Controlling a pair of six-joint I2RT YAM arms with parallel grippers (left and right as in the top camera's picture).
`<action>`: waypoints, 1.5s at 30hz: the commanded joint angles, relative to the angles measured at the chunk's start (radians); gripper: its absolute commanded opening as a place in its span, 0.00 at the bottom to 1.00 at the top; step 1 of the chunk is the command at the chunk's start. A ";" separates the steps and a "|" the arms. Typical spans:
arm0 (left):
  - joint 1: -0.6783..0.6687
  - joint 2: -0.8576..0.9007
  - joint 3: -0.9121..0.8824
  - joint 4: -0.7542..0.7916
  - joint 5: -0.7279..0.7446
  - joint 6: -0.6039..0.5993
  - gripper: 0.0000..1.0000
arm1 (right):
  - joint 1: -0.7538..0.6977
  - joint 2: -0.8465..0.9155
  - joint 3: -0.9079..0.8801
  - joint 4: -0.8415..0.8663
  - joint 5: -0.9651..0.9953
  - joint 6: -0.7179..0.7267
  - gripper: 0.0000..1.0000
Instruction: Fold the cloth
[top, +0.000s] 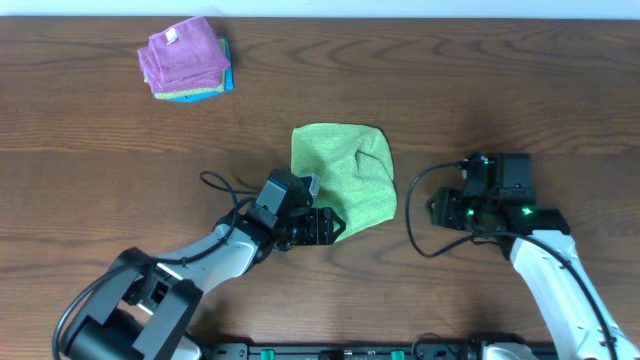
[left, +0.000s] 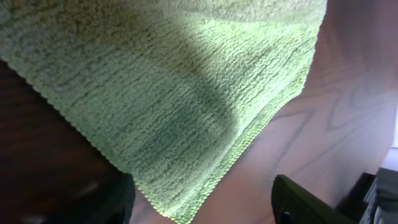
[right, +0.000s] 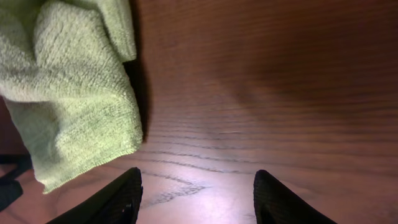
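The green cloth (top: 345, 172) lies partly folded and rumpled on the wooden table, near the middle. My left gripper (top: 326, 227) is at its near left corner. In the left wrist view the gripper (left: 205, 202) is open, and the cloth's corner (left: 186, 208) hangs between its two fingers, untouched by either. My right gripper (top: 440, 208) is just right of the cloth, low over the table. In the right wrist view it (right: 196, 186) is open and empty, with the cloth's edge (right: 74, 118) to its upper left.
A stack of folded cloths (top: 185, 58), purple on top with blue and yellow-green beneath, sits at the far left of the table. Black cables loop beside each arm (top: 415, 225).
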 joint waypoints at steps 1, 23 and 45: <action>0.000 0.072 -0.028 -0.031 -0.015 -0.012 0.68 | -0.030 0.000 -0.005 0.002 -0.026 -0.010 0.57; 0.000 0.199 -0.028 -0.031 -0.071 -0.005 0.47 | -0.031 0.000 -0.005 0.003 -0.086 -0.015 0.55; 0.130 0.137 -0.001 -0.233 -0.100 0.143 0.06 | -0.028 0.000 -0.005 0.004 -0.145 -0.040 0.50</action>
